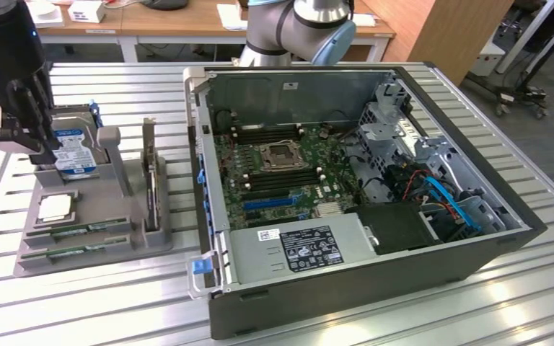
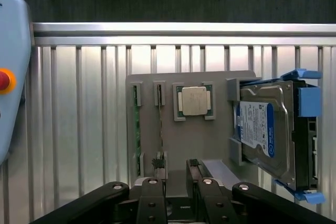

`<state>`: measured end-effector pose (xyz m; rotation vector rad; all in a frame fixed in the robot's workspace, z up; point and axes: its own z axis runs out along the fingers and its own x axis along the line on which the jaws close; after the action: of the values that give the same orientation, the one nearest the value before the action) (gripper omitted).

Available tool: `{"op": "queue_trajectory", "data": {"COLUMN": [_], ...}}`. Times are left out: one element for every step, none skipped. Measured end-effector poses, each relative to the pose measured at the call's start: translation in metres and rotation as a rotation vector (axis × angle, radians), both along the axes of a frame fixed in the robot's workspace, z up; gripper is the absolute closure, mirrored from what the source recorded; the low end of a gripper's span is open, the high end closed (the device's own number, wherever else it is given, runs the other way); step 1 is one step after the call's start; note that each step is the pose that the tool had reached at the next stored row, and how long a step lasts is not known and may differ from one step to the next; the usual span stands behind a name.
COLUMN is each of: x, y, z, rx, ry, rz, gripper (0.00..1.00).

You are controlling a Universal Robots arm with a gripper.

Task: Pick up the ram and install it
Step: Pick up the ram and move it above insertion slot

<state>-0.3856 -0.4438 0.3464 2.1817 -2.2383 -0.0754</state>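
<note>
Grey plastic forms the holder [image 1: 113, 241] at the exterior view's left, where each part is kept in its own slot so that it can be gripped cleanly. In the upper left of that frame the gripper [image 1: 22, 140] is hung over the holder's far end, its jaws partly open and nothing held between them.

The ram [image 1: 78, 231] is stood on edge in a narrow slot at the lower left of the frame, with a second stick [image 1: 66, 252] just beside it. Neither is touched. Further back the hard drive [image 1: 73, 150] and, to the right, the dark card [image 1: 149, 180] are held upright.

The open computer case [image 1: 354, 295] is laid on its side on the slatted metal counter [image 1: 508, 303], so that the green board [image 1: 243, 169] and its long slots are faced upward for loading.

By the wrist view the bare gap between the fingers [image 2: 155, 174] is made plain. The ram [image 2: 160, 124] is seen there edge-on, roughly in line with one finger. By the exterior view the case and its distance from the holder are supplied.
</note>
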Motion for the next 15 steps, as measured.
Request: {"op": "queue_trajectory", "data": {"x": [0.0, 0.0, 0.0, 0.0, 0.0, 0.0, 0.0, 0.0, 0.0, 0.0, 0.0, 0.0, 0.0, 0.0, 0.0], "y": [0.0, 0.0, 0.0, 0.0, 0.0, 0.0, 0.0, 0.0, 0.0, 0.0, 0.0, 0.0, 0.0, 0.0, 0.0], "z": [-0.0012, -0.0019, -0.0019, -0.0019, -0.0019, -0.0019, -0.002, -0.002, -0.002, -0.0023, -0.0031, -0.004, -0.005, -0.0063, -0.0077], "rx": [0.0, -0.0001, -0.0001, -0.0001, -0.0002, -0.0001, -0.0001, -0.0001, 0.0, 0.0, 0.0004, 0.0003, 0.0001, 0.0002, 0.0002], "ry": [0.0, 0.0, 0.0001, 0.0001, 0.0001, 0.0001, 0.0001, 0.0, 0.0, -0.0001, -0.0005, -0.0003, 0.0, -0.0001, 0.0], "rz": [0.0, 0.0, 0.0, 0.0, 0.0, 0.0, 0.0, 0.0, 0.0, 0.0, 0.0, 0.0, 0.0, 0.0, 0.0], "gripper": [0.71, 0.71, 0.71, 0.71, 0.71, 0.71, 0.71, 0.71, 0.71, 0.71, 0.71, 0.71, 0.71, 0.71, 0.71]}}
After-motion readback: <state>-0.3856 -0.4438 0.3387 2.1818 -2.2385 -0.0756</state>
